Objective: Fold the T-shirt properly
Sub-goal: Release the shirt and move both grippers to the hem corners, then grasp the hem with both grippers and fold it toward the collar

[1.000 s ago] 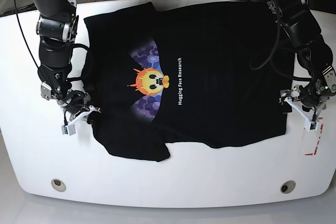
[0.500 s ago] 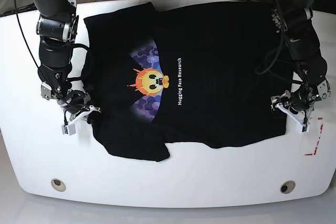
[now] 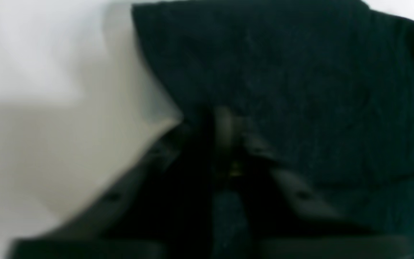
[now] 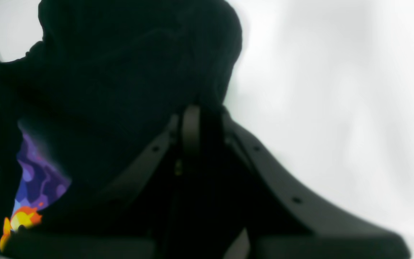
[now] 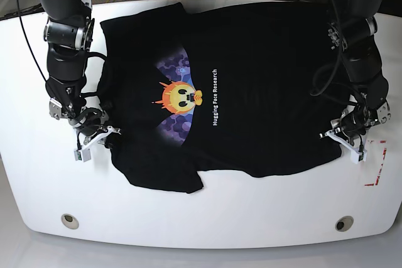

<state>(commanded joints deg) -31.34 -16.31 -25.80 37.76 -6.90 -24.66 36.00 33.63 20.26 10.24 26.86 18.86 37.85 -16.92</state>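
Leftward now, left gripper [image 5: 342,142] blurs against T-shirt [image 5: 251,80] hem.

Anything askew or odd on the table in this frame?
Mostly no. The T-shirt lies print-up and spread, but its near sleeve is rumpled. A red tape mark sits beside the left gripper.

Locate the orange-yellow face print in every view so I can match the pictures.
Base: face print sits left of center on the T-shirt.
Right wrist: bottom-left corner, partly cut off.
Left wrist: not in view; only plain black cloth.
Shared landmark: white table, in all views.
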